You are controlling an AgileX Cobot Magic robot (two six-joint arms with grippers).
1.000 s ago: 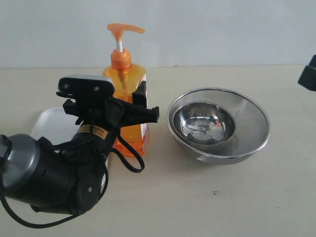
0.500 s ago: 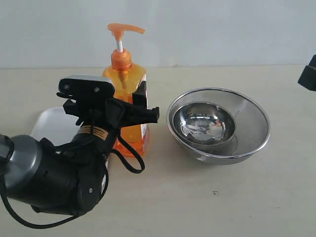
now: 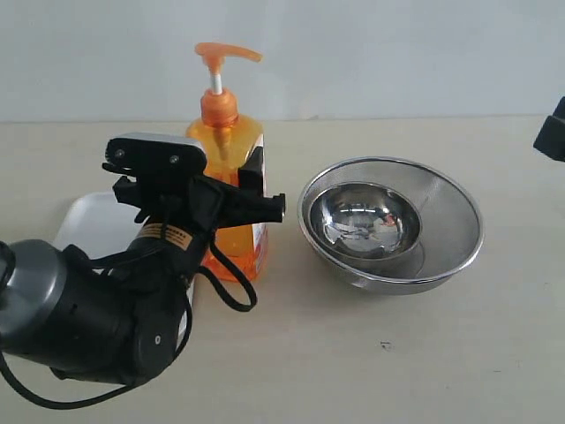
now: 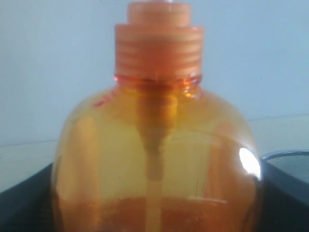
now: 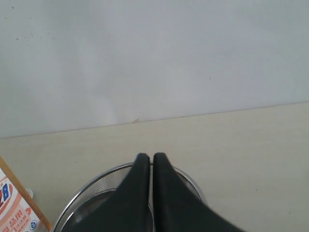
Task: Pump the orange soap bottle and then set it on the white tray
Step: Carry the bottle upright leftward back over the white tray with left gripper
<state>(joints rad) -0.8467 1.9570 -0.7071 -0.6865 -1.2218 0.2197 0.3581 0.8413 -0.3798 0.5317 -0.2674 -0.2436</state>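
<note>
**Orange bottle gripped, pump not yet pressed**

Outside camera: your left jaws clamp the orange soap bottle (image 3: 225,141) by its body. It stands upright on the surface (image 3: 397,353), near the white tray (image 3: 88,221). Over the last second it has shifted only a hair rightward. The pump head (image 3: 225,53) remains raised, so pumping likely lies ahead. Two nested steel bowls (image 3: 393,221) sit to the right, with a plain pale wall (image 3: 397,53) behind.

Left wrist: the bottle fills the view between the jaws.

Right wrist: your right jaws are closed and empty, with the bowls beyond them.
</note>
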